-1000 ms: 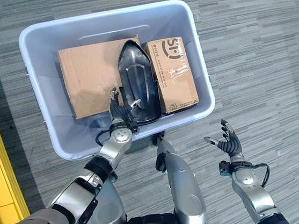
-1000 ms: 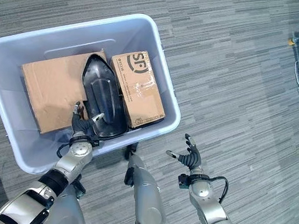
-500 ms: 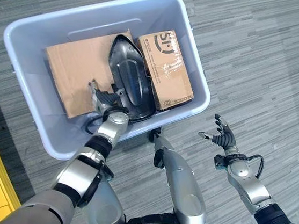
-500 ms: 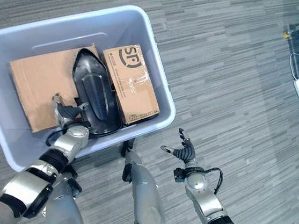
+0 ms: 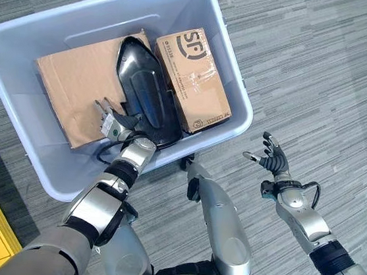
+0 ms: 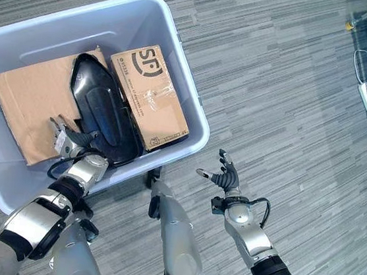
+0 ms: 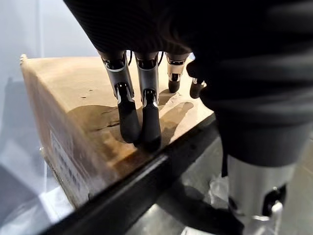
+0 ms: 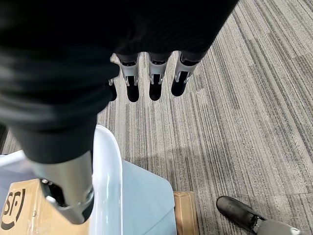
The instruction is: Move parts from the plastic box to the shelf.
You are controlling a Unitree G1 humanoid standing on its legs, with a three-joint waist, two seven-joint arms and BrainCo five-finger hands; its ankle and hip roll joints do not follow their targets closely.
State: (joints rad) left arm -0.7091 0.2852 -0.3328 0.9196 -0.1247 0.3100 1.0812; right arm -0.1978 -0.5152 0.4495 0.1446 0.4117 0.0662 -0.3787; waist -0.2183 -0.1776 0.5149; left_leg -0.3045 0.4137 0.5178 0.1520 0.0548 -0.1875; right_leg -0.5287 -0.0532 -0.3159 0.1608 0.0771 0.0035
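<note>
1. Now the plastic box [image 5: 241, 101] sits upper-left in the head views after a camera shift; the parts lie unmoved inside.
2. Flat cardboard [image 5: 70, 81] offers open room beside the black part [image 5: 142, 93].
3. Left hand [image 5: 113, 124] has slid onto it, fingers [image 7: 146, 122] straight, holding nothing.
4. Right hand [image 6: 222, 178] hangs open over the floor.

I count one pale plastic box [image 5: 240, 107] on the floor. Inside it lie two cardboard boxes: one flat plain box [image 5: 69, 91] and one printed, taped box [image 5: 193, 85]. One black moulded part [image 5: 145, 96] lies between them. I have two hands: my left hand [image 5: 113, 124] and my right hand [image 5: 272, 161].
</note>
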